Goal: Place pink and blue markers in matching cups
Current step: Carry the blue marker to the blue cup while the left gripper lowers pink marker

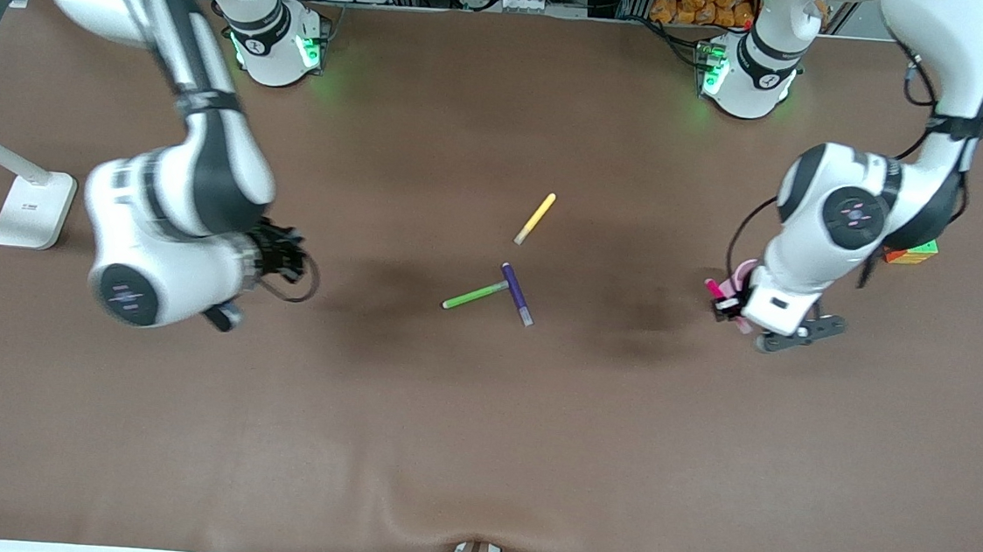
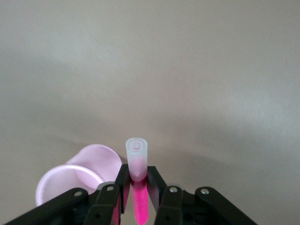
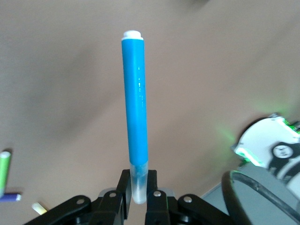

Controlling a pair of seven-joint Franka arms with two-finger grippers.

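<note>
Both clamped: left gripper (image 2: pixel 139 194) on pink marker (image 2: pixel 138 206), right gripper (image 3: pixel 137 194) on blue marker (image 3: pixel 135 108). Light, stiff, slick; cap-end holds likely pivot.

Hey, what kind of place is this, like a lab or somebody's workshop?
Most likely a robotics lab. Two arms stand bolted along a brown-covered table, aluminium framing and cabling run along the edge by their bases, and loose pens such as the yellow pen lie set out as test props.

Glossy plastic blue marker (image 3: pixel 135 112), translucent ribbed plastic pink cup (image 2: pixel 77 176), matt brown table (image 1: pixel 478 450) covering slightly rumpled.
</note>
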